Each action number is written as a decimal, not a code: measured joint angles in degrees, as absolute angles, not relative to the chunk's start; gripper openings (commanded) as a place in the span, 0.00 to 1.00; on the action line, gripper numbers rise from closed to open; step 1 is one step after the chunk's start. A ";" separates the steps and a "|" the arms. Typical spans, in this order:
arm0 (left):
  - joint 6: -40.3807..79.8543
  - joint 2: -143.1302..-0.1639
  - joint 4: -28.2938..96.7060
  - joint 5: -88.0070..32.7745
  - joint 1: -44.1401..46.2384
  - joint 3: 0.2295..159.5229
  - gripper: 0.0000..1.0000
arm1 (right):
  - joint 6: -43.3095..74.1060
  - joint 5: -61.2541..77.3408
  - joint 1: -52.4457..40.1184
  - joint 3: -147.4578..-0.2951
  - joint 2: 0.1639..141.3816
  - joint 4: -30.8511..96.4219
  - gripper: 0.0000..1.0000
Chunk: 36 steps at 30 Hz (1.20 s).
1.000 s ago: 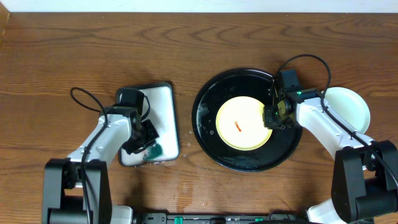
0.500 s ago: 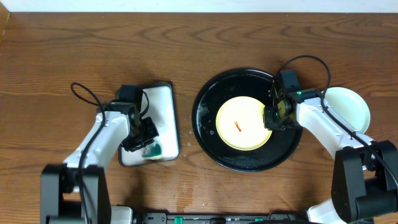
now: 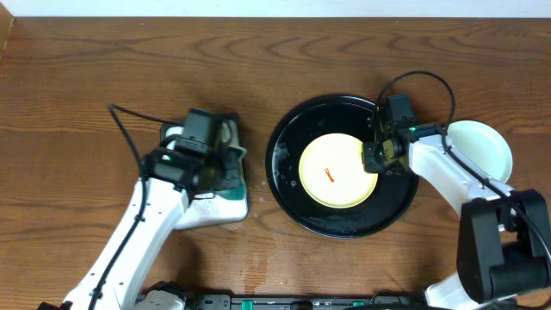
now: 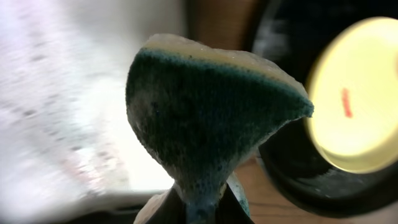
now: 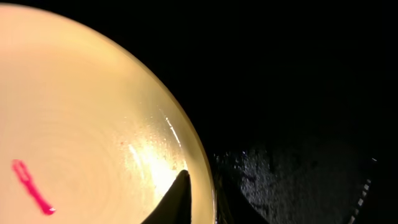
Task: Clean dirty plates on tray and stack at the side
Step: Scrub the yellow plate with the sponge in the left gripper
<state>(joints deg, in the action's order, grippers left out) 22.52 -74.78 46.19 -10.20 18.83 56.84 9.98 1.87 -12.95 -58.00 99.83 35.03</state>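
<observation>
1. Overhead: the pale yellow plate [image 3: 336, 170] is being kept in the middle of the black tray [image 3: 288, 196], with a red smear [image 3: 330, 175] near its centre.
2. The plate's right rim is being straddled by the still-open right gripper [image 3: 376, 160]; in the right wrist view its fingertips [image 5: 179, 190] are being held across the edge.
3. A green sponge [image 4: 205, 118] is being squeezed in the left gripper [image 3: 222, 165], raised over the white tray [image 3: 198, 215].
4. Key relation: the plate is being approached from its left, with the tray's raised rim lying between. The smear's long axis is running roughly away from the robot. The right arm is nearer, but the sponge is being carried by the left.
5. Surface: droplets are being shown on the glossy tray, so it is likely slippery. The plate's left half is being left free.
6. A pale mint plate [image 3: 486, 146] is being kept outside the tray, on the right.
</observation>
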 measured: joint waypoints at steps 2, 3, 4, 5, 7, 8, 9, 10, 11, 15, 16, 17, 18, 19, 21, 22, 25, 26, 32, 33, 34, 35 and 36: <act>23.18 -74.91 44.82 -10.17 21.56 56.86 0.07 | 9.32 1.89 -12.95 -57.89 101.08 34.50 0.18; 23.62 -75.13 43.99 -10.17 22.83 56.86 0.07 | 8.95 1.89 -12.95 -57.84 101.82 34.09 0.12; 24.05 -75.29 43.24 -10.20 23.88 56.86 0.07 | 8.54 2.20 -12.93 -57.74 102.50 33.47 0.06; 24.67 -75.53 42.44 -10.20 25.15 56.86 0.07 | 8.43 2.35 -12.84 -57.87 102.65 32.93 0.01; 26.02 -75.96 40.49 -10.22 27.44 56.88 0.08 | 8.03 2.90 -12.38 -58.19 102.63 33.19 0.01; 26.59 -76.14 39.59 -10.17 28.23 56.88 0.08 | 7.99 3.20 -12.23 -58.22 102.65 33.26 0.01; 27.11 -76.47 38.54 -10.31 29.19 56.88 0.08 | 8.01 3.57 -12.12 -58.35 102.65 33.56 0.01; 27.49 -76.93 37.21 -10.39 30.13 56.88 0.08 | 8.12 3.90 -12.05 -58.41 102.67 33.87 0.01; 28.18 -77.56 35.88 -10.52 31.14 56.88 0.08 | 8.45 4.14 -11.94 -58.46 102.69 34.26 0.01; 31.24 -81.80 30.48 -10.96 34.89 56.95 0.07 | 12.08 5.76 -11.49 -58.67 102.69 36.82 0.01; 31.77 -83.22 28.69 -11.29 35.79 56.95 0.07 | 13.10 6.17 -11.49 -58.70 102.69 37.39 0.01; 32.45 -84.82 26.44 -11.81 36.62 56.95 0.08 | 13.93 6.59 -11.49 -58.72 102.69 37.82 0.01; 33.01 -86.56 23.88 -12.47 37.39 56.99 0.07 | 14.66 6.85 -11.51 -58.74 102.69 38.13 0.01; 33.58 -88.38 21.34 -13.23 38.11 57.06 0.07 | 15.16 6.98 -11.53 -58.74 102.69 38.30 0.01; 35.14 -91.92 16.84 -14.61 39.29 57.10 0.08 | 15.92 7.11 -11.53 -58.76 102.69 38.35 0.01; 36.16 -93.69 14.72 -15.16 39.77 57.12 0.07 | 16.12 7.09 -11.55 -58.76 102.69 38.35 0.01; 38.87 -98.72 9.02 -16.51 40.64 57.14 0.07 | 16.38 7.11 -11.57 -58.76 102.69 38.41 0.01; 39.48 -99.98 7.73 -16.75 40.77 57.14 0.07 | 16.40 7.09 -11.60 -58.76 102.69 38.44 0.01; 44.25 -107.66 -0.69 -20.58 40.77 57.34 0.08 | 16.84 5.72 -12.71 -58.83 102.69 38.50 0.01; 44.97 -108.47 -1.10 -21.28 40.71 57.60 0.08 | 16.95 5.67 -12.73 -58.83 102.69 38.50 0.01; 45.34 -109.10 -0.91 -21.96 40.58 58.02 0.07 | 16.99 5.65 -12.73 -58.85 102.69 38.50 0.01; 45.76 -109.54 0.01 -22.41 40.36 58.57 0.07 | 16.99 5.65 -12.73 -58.85 102.69 38.52 0.01; 46.15 -109.78 1.17 -22.74 40.12 59.00 0.08 | 17.02 5.65 -12.73 -58.85 102.69 38.54 0.01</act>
<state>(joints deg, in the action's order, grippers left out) 46.15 -109.78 1.17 -22.74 40.12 59.00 17.02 5.65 -12.73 -58.85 102.69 38.54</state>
